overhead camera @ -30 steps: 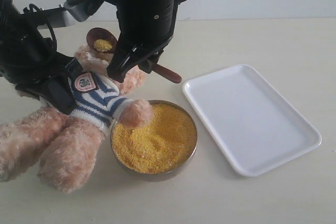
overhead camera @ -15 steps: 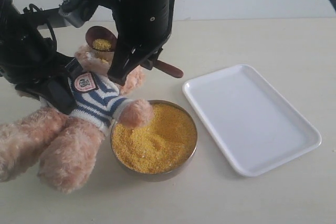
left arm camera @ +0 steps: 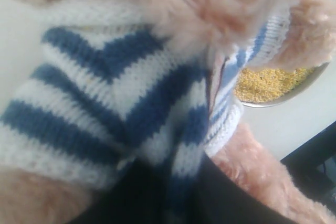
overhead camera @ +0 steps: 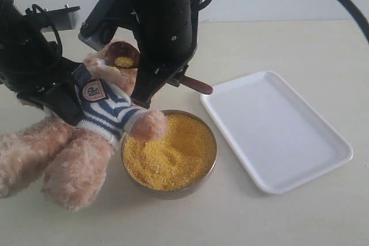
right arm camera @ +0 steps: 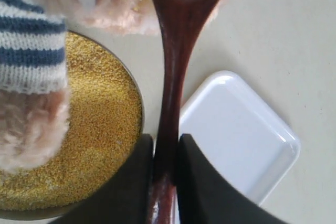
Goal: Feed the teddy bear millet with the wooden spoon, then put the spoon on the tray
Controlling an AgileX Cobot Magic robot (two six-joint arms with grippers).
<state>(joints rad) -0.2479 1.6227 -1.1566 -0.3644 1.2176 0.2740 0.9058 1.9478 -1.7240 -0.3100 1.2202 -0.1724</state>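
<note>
The right gripper (right arm camera: 165,148) is clamped narrowly on the slim handle of the wooden spoon (overhead camera: 196,84), well back from its bowl. In the exterior view the spoon's long axis runs from upper left down to the right. Its round bowl, carrying a little heap of yellow grain, sits against the teddy bear (overhead camera: 98,108) up by its face. The handle end points toward the tray (overhead camera: 277,131).

That direction is what matters, I'd say: the tray lies to the right of the spoon, apart from it. The right arm, already holding the spoon, is the nearer one. A sweep along the handle's own line would carry it over the near rim.

The left gripper (left arm camera: 173,192) is closed, pinching the bear's knitted navy-and-white shirt and propping the toy at centre left.

The bear is shaggy tan-pink plush, and one paw rests in the millet (overhead camera: 170,154). The millet is fine and bright yellow, nearly filling a round metal bowl (overhead camera: 215,152) at lower centre. The bowl sits just beside the tray's near corner. The tray is smooth, white and rectangular with rounded corners and a low lip, and it looks slick. The spoon is glossy, dark reddish wood.
</note>
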